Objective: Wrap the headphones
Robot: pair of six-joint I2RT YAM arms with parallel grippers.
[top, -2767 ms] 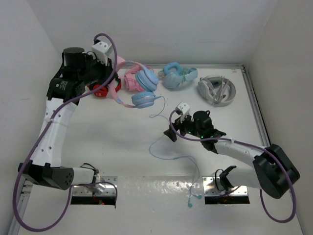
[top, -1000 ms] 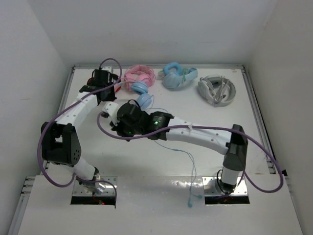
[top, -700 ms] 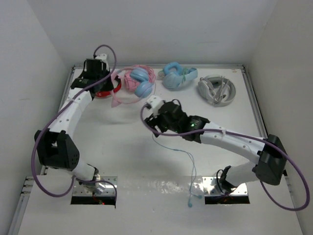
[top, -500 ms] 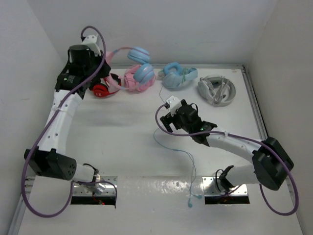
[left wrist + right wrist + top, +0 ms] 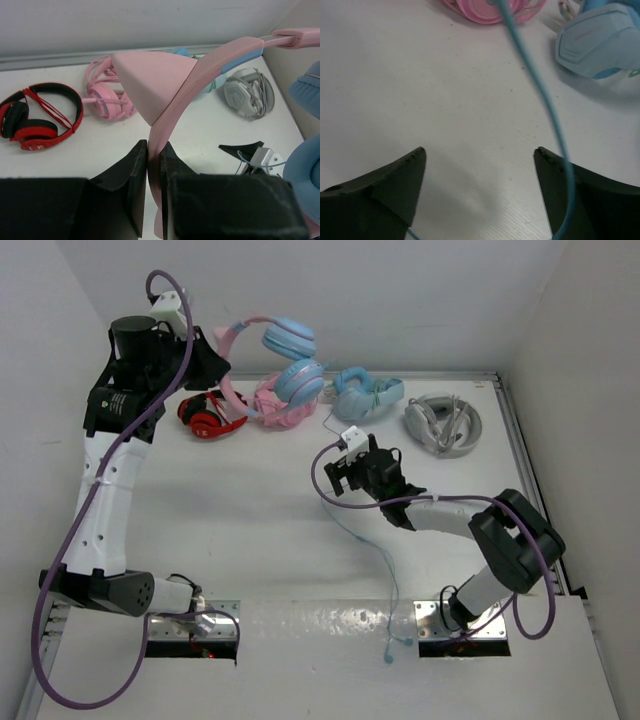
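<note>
The headphones hang in the air at the back left: pink cat-ear headband, light blue ear cups. My left gripper is shut on the headband just below a cat ear, and it stands raised in the top view. The thin blue cable drops from the cups past my right gripper to its plug near the front edge. In the right wrist view the right gripper stands wide open low over the table. There the cable crosses in front of its right finger, ungripped.
Along the back wall lie a red and black pair, an all-pink pair, an all-light-blue pair and a grey pair. White walls close in the left, back and right sides.
The left arm has lifted the headphones higher and to the left. The right gripper has drawn back toward the table's middle, with the cable now loose beside it.
</note>
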